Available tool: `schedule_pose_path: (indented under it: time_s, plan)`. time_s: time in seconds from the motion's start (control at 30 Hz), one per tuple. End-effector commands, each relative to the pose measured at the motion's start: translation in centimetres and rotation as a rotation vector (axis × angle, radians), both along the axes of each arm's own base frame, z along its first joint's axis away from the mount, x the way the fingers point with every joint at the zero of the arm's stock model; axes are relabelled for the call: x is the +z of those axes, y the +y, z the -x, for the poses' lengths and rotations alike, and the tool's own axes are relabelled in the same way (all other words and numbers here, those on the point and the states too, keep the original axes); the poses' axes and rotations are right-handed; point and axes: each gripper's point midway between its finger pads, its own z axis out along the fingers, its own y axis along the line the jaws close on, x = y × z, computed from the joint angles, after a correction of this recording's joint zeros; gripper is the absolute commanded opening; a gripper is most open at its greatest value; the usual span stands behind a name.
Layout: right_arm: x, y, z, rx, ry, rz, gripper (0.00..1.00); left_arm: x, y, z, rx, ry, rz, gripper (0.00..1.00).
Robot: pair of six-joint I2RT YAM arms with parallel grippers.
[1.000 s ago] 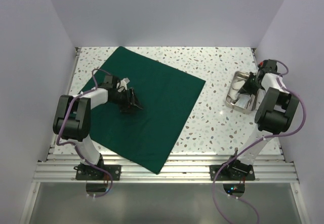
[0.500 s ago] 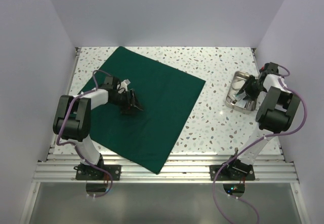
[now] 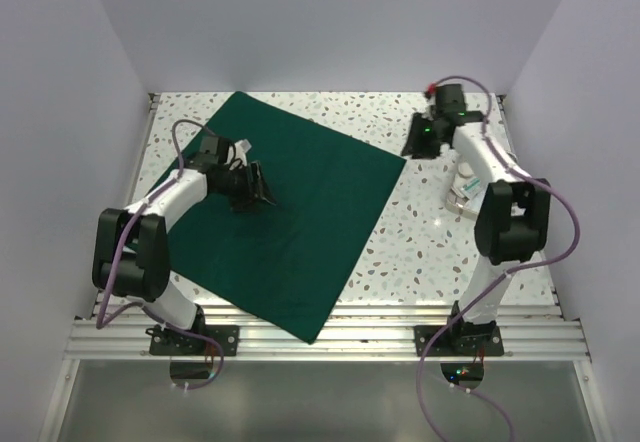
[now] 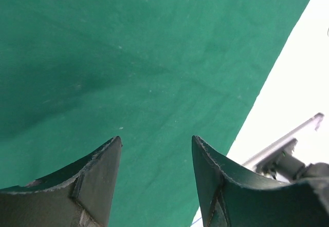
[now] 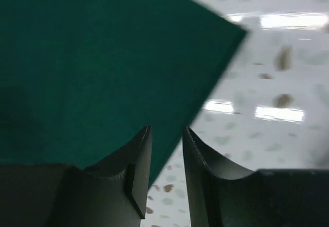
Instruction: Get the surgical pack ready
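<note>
The surgical pack is a dark green cloth drape (image 3: 300, 212), spread flat as a broad sheet on the left half of the table. My left gripper (image 3: 258, 187) hovers over its middle. In the left wrist view the gripper (image 4: 157, 139) is open and empty, with the drape (image 4: 128, 57) below it. My right gripper (image 3: 415, 140) is at the back, just beyond the drape's right corner. In the right wrist view that gripper (image 5: 167, 129) has its jaws a narrow gap apart and empty, over the edge of the drape (image 5: 92, 57).
The shiny steel tray (image 3: 456, 200) sits at the right and is mostly hidden behind my right arm. Speckled tabletop (image 3: 420, 232) shows right of the drape. White walls stand at the back and sides, and an aluminium rail (image 3: 330, 334) runs along the near edge.
My right arm has swung from the steel tray to the back, toward the drape's right corner. My left gripper has shifted slightly back over the drape.
</note>
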Motion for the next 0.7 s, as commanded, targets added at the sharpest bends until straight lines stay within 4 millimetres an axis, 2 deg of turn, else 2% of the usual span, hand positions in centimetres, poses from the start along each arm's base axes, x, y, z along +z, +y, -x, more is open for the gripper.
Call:
schedule_pose_path:
  time_s: [0.0,0.07,0.1,0.17,0.2,0.23,0.3,0.4,0.47,0.5,0.6,0.67]
  plan:
    - [-0.3,8.7,0.7,0.209,-0.015,-0.053,0.33,2.9,2.3,-0.8,0.083,-0.075,-0.122,0.61]
    - [-1.3,12.5,1.1,0.283,0.002,-0.084,0.29,3.3,3.2,-0.1,0.114,-0.071,-0.165,0.61]
    - [-3.0,13.5,1.3,0.299,0.039,-0.093,0.22,3.2,4.1,0.0,0.139,-0.073,-0.208,0.61]
    - [-4.1,16.3,1.8,0.344,0.057,-0.134,0.15,3.2,5.0,0.8,0.163,-0.054,-0.251,0.61]
    - [-5.9,17.1,2.2,0.354,0.098,-0.147,0.13,3.0,5.7,1.0,0.183,-0.048,-0.287,0.61]
    - [-6.6,18.2,2.5,0.375,0.106,-0.163,0.08,2.9,6.0,1.5,0.191,-0.036,-0.301,0.60]
    - [-9.3,18.6,3.0,0.371,0.160,-0.151,0.06,2.6,6.4,1.9,0.203,-0.023,-0.317,0.60]
    - [-12.8,16.9,4.5,0.339,0.261,-0.062,0.05,2.6,6.7,2.2,0.225,-0.017,-0.329,0.60]
    - [-14.3,14.5,4.6,0.312,0.281,0.060,0.07,2.9,6.9,2.0,0.238,-0.023,-0.337,0.60]
    - [-15.1,13.4,5.3,0.302,0.318,0.105,0.08,3.0,6.9,1.9,0.242,-0.021,-0.340,0.60]
    - [-16.7,9.3,6.6,0.221,0.391,0.174,0.12,3.1,7.0,1.3,0.250,-0.019,-0.351,0.60]
    - [-17.0,8.2,7.0,0.202,0.400,0.137,0.15,3.3,7.2,0.9,0.256,-0.021,-0.359,0.60]
